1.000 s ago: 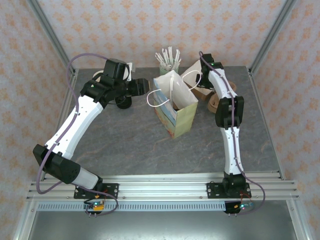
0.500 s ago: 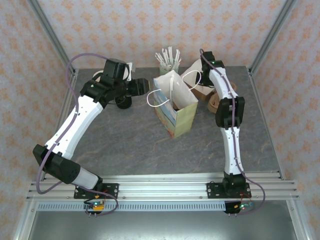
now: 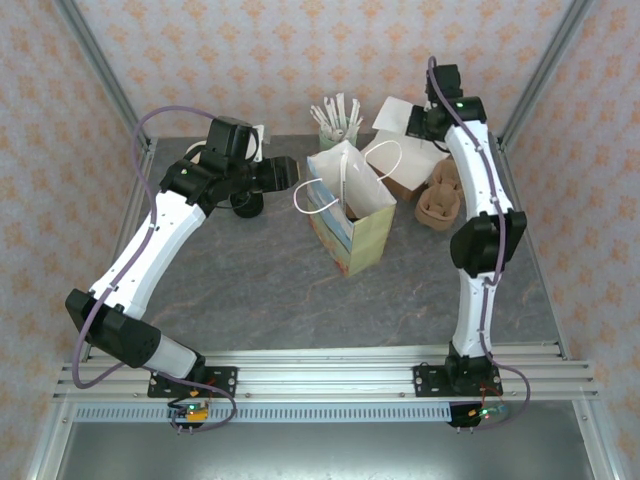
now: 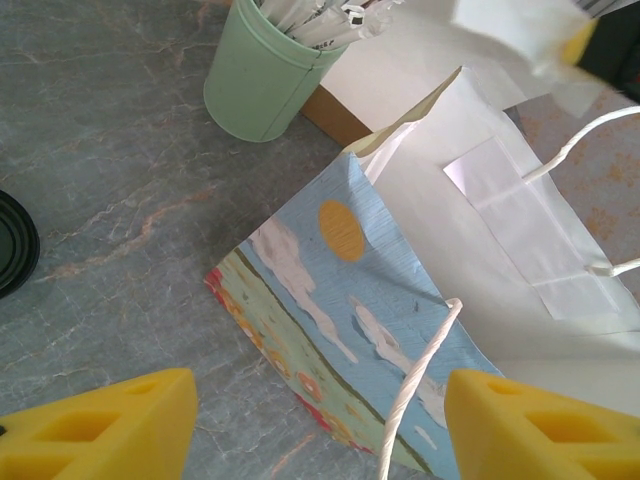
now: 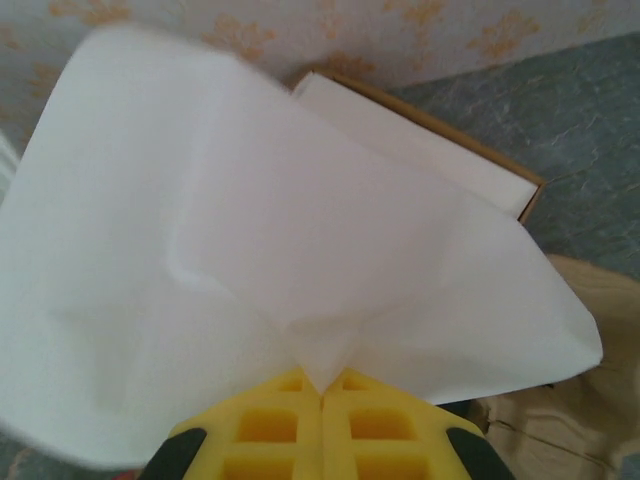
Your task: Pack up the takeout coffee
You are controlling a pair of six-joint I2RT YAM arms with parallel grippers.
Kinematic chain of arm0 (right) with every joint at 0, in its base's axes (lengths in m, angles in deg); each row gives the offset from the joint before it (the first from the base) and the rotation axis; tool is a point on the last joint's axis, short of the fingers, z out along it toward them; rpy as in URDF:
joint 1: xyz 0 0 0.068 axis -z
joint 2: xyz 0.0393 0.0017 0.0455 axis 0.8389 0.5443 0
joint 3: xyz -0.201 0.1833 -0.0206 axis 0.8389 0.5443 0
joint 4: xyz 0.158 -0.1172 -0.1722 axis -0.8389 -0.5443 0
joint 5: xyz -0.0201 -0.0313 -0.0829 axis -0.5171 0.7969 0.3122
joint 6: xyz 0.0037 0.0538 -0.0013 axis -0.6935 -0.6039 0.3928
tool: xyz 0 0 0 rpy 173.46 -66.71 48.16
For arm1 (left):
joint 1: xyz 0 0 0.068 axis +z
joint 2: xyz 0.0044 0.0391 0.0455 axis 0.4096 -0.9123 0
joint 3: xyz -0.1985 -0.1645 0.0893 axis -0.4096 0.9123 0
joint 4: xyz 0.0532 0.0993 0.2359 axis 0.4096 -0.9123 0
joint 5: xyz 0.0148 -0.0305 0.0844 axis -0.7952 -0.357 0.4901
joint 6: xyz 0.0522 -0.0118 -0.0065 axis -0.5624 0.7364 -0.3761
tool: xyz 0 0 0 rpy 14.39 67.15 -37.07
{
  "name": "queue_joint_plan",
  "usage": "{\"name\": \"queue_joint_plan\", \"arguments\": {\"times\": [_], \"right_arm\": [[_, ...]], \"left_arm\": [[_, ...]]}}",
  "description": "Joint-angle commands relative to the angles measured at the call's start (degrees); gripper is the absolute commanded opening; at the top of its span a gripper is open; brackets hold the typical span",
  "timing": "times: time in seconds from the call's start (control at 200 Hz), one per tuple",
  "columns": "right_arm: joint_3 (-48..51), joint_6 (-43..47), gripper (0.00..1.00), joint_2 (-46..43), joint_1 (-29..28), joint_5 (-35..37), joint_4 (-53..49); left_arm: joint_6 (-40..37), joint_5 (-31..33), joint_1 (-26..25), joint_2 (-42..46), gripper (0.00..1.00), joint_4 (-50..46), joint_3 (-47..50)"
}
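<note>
Top external: takeout coffee (image 3: 246, 204) sits just beside left gripper (image 3: 288, 172).

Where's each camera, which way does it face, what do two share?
Top external: above, behind the bases, looking down at the table; both arms.
Left wrist: on left arm, looking down at paper bag; open left end effector.
Right wrist: on right arm, facing back wall; right end effector pinching white sheet.
Shared: paper bag, in top and left wrist.

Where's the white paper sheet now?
The white paper sheet hangs from the shut right gripper at the back right of the top view, above the brown box, right of the green holder.
</note>
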Motion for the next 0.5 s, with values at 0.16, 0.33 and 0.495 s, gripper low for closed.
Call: {"name": "queue_joint_plan", "arguments": {"times": [0.16, 0.33, 0.495], "right_arm": [[7.05, -0.38, 0.0, -10.22, 0.3, 0.09, 2.8], [9.38, -0.58, 0.0, -14.07, 0.21, -2.65, 3.21], [9.49, -0.12, 0.0, -18.57, -0.17, -3.34, 4.49]], "left_arm": [[-0.75, 1.38, -0.14, 3.37, 0.67, 0.29, -1.91], [-0.41, 0.78, -0.13, 3.32, 0.67, 0.8, -2.44], [-0.15, 0.52, -0.23, 4.03, 0.67, 2.01, -2.66]]}}
